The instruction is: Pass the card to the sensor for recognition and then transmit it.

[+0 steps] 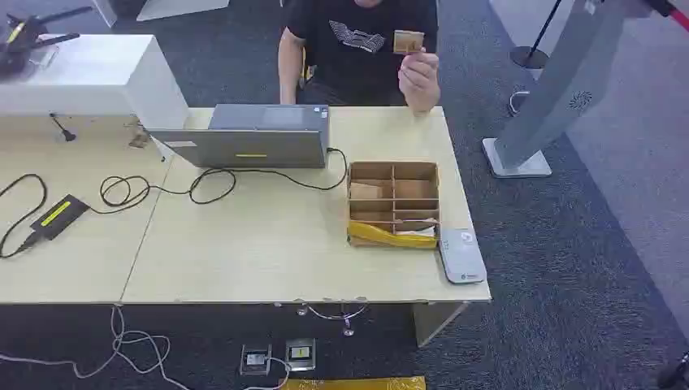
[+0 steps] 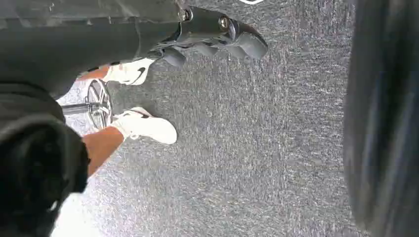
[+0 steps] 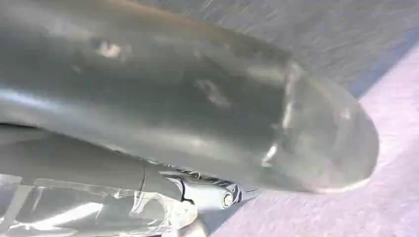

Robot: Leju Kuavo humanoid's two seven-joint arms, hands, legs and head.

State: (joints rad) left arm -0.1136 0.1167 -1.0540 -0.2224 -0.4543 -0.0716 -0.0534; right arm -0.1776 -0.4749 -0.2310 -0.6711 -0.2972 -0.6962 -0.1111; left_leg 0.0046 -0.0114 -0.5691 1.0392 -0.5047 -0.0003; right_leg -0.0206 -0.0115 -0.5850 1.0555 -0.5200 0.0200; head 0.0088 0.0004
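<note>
A person across the table holds a tan card (image 1: 408,41) up in one hand (image 1: 419,77). A grey card sensor (image 1: 461,256) lies flat at the table's near right corner, beside a brown compartment box (image 1: 393,165) holding more cards (image 1: 365,191) and a yellow packet (image 1: 382,236). My left hand (image 2: 217,39) hangs over grey carpet, its fingers loosely bent and apart with nothing in them. My right hand (image 3: 197,113) is moving, held nearly level just above table height. Its thick grey thumb covers the fingers, so how they lie is hidden.
On the wooden table (image 1: 260,252) a grey laptop (image 1: 252,138) stands at the far middle, with black cables (image 1: 162,191) and a power brick (image 1: 57,217) to its left. A white cabinet (image 1: 89,77) sits far left. A grey pillar stand (image 1: 561,89) rises right of the table.
</note>
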